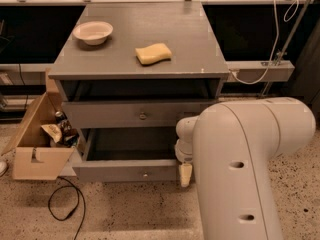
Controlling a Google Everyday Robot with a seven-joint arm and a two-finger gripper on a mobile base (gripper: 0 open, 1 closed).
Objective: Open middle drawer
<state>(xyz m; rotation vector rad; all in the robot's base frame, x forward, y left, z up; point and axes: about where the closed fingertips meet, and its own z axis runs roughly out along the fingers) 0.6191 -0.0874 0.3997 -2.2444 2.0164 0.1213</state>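
Observation:
The grey cabinet has a drawer with a small round knob just under its top. Below it the middle drawer stands pulled out towards me, its dark inside showing and its small knob in the centre of the flat front. My gripper is at the right end of that drawer's front, touching or very close to it. My large white arm hides most of the gripper. Any drawer below is hidden.
A white bowl and a yellow sponge lie on the cabinet top. An open cardboard box with clutter stands left of the drawers. A black cable loops on the speckled floor. A white cable hangs at the right.

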